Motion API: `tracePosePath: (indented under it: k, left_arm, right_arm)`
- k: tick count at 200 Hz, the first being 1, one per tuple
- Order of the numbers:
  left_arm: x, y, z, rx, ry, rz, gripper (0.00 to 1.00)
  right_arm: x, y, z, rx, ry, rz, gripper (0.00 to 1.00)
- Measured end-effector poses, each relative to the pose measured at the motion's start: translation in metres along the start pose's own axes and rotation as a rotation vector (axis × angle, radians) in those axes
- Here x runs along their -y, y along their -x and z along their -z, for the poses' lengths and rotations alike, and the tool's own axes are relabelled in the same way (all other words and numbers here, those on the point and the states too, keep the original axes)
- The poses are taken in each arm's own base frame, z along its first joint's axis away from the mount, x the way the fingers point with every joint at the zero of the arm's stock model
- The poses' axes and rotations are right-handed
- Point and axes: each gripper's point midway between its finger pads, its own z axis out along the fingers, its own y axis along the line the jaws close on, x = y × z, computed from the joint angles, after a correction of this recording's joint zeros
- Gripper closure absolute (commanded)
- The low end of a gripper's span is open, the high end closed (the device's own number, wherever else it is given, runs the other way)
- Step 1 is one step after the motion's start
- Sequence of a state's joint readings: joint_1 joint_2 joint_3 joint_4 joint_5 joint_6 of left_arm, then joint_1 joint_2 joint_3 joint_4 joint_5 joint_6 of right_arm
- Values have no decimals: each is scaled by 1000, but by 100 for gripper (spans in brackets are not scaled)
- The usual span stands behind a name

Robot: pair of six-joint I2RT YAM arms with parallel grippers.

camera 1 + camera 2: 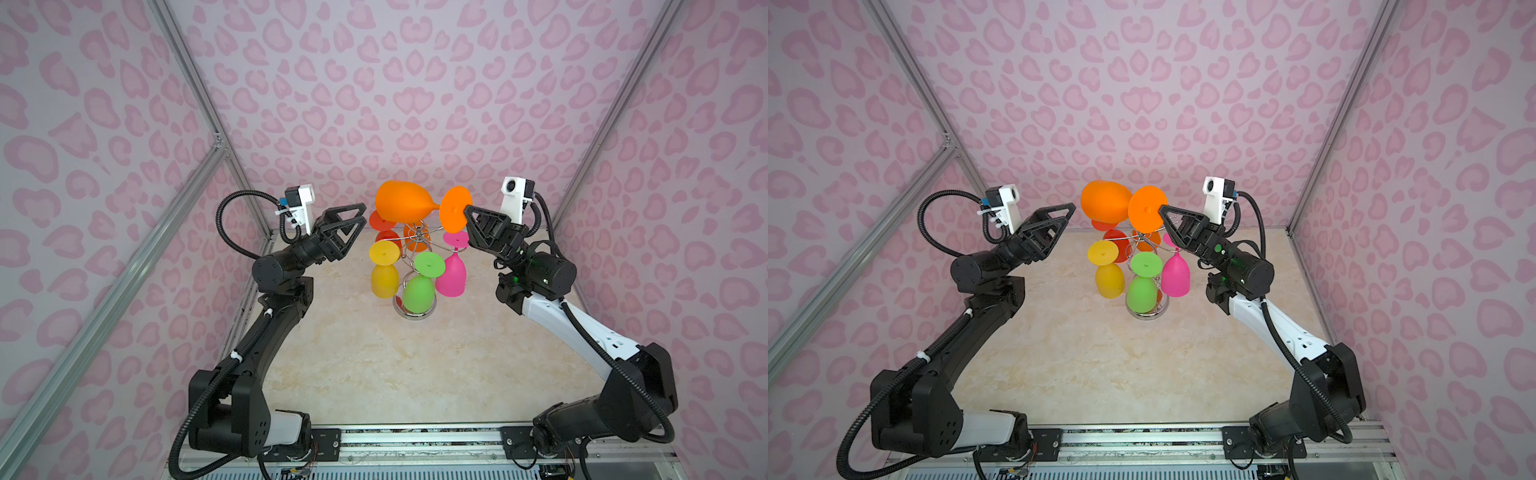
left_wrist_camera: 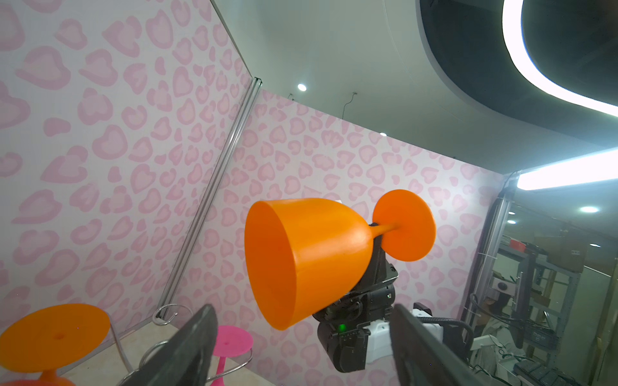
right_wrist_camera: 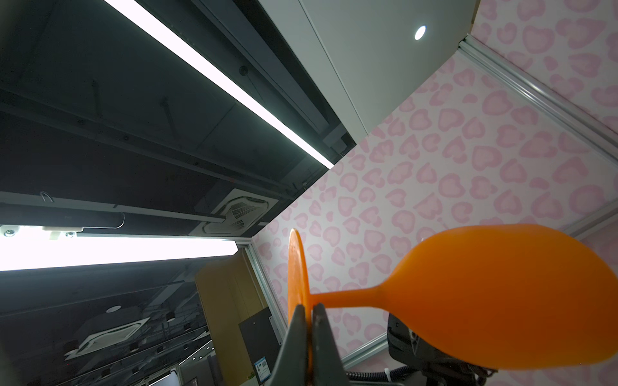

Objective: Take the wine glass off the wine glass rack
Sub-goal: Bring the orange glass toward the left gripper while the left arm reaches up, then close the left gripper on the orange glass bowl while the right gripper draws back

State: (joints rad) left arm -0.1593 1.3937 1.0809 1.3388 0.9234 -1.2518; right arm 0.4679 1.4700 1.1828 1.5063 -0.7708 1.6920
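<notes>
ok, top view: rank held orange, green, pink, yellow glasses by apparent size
1. held orange glass, raised nearer the camera, so true size unsure.
2. green glass, pink glass, yellow glass: look alike, not ranked.

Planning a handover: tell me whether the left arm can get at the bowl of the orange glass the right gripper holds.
Probably yes. The left gripper, jaws open, faces the orange wine glass bowl-on with nothing between; the right gripper pinches only its foot.
</notes>
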Motion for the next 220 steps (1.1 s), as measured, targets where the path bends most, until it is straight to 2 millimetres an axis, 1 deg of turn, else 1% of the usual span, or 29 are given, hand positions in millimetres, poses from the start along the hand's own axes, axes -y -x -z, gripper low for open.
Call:
tracePosePath:
  k: [36,60,101,114,150,160,167,170,184,206,220]
  left_arm:
    - [-3,-5,-8,-9,-37,28,19]
    - [-2,-8,-14,-18,-65,45,24]
    - [2,-12,-18,-31,-96,59,40]
    - [2,-12,-19,-31,-95,68,43]
    - [2,-13,-19,-32,-96,72,59]
    - [2,-13,-19,-32,-96,73,62]
    - [2,-13,-19,-33,-96,73,63]
    - [2,-13,-19,-33,-96,73,67]
    - [2,-13,-19,-33,-96,79,73]
    - [0,-14,-18,-29,-92,85,81]
    - [2,-14,-18,-27,-99,81,85]
  right_arm:
    - [9,-3,-1,-1,0,-26,100]
    - [20,-2,0,5,-13,-39,100]
    - [35,0,1,13,-27,-58,100]
    - [38,2,1,16,-29,-62,100]
    - [43,8,6,28,-32,-64,100]
    - [44,10,7,33,-36,-64,100]
    - [45,11,8,35,-38,-65,100]
    - [45,12,8,35,-39,-65,100]
    - [46,14,11,38,-44,-64,100]
    - [52,20,16,50,-62,-70,94]
    - [59,26,22,65,-80,-77,92]
